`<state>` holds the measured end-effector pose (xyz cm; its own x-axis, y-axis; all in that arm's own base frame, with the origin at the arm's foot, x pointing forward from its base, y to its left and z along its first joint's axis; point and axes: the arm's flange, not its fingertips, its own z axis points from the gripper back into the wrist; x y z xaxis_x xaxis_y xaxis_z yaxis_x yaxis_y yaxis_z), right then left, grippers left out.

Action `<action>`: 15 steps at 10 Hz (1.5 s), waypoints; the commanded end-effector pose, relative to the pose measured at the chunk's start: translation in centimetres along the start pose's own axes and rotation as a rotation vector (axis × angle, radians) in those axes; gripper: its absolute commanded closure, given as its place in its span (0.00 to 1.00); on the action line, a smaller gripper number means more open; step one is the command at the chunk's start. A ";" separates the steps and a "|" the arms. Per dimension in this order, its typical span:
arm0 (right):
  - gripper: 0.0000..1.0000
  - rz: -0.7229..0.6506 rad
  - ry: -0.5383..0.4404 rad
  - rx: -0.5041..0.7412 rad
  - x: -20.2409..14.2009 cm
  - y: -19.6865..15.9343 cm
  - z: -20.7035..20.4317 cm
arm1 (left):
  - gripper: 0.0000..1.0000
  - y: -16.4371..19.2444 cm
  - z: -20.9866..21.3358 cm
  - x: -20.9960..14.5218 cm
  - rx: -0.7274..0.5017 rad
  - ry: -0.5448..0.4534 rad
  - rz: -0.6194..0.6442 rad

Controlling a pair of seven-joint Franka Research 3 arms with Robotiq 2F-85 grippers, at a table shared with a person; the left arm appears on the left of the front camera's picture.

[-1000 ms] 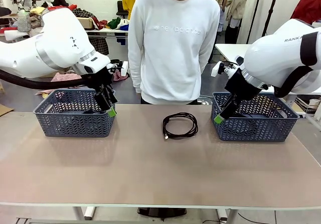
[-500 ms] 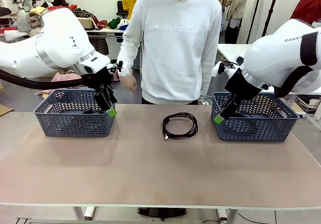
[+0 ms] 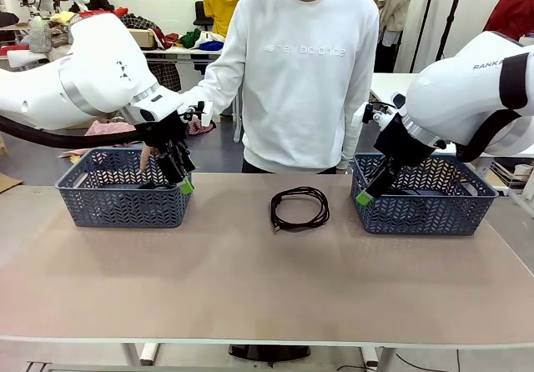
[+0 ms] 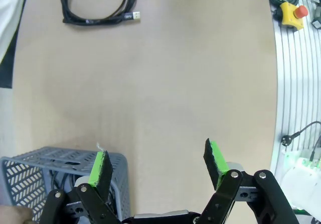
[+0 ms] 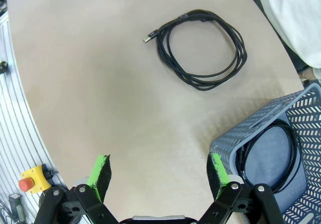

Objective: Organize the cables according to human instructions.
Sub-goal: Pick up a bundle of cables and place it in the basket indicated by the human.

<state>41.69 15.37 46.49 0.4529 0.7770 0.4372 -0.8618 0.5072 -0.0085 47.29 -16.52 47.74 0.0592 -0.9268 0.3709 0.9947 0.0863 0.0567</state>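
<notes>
One cable (image 3: 299,208) lies near the surface's far edge. Both claws, left (image 4: 158,166) and right (image 5: 158,176), gape empty. The person's hand (image 3: 147,156) reaches to the left basket (image 3: 123,198), so you take the cable there, I think.

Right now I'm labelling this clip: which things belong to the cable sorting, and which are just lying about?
Belongs to the job:
coiled cable on the table between the baskets
cable inside the right basket
left basket, where the person's hand reaches
left gripper and right gripper, both open

Just lying about:
yellow stop button
clothes behind
</notes>
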 end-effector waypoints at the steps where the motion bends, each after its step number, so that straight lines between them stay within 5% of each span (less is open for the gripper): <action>1: 0.00 -0.001 -0.002 -0.004 0.1 0.1 0.0 | 0.04 0.0 0.0 0.0 0.000 0.000 0.000; 10: 0.00 -0.001 -0.002 -0.004 0.1 0.1 0.0 | 0.04 0.0 0.0 0.0 0.000 0.000 0.000; 15: 0.00 -0.001 -0.002 -0.004 0.1 0.1 0.0 | 0.04 3.7 -2.7 6.1 0.080 0.188 0.375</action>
<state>41.70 15.37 46.48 0.4530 0.7770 0.4371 -0.8618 0.5072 -0.0084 49.84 -21.22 47.54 0.3615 -0.8979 0.2513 0.9236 0.3817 0.0353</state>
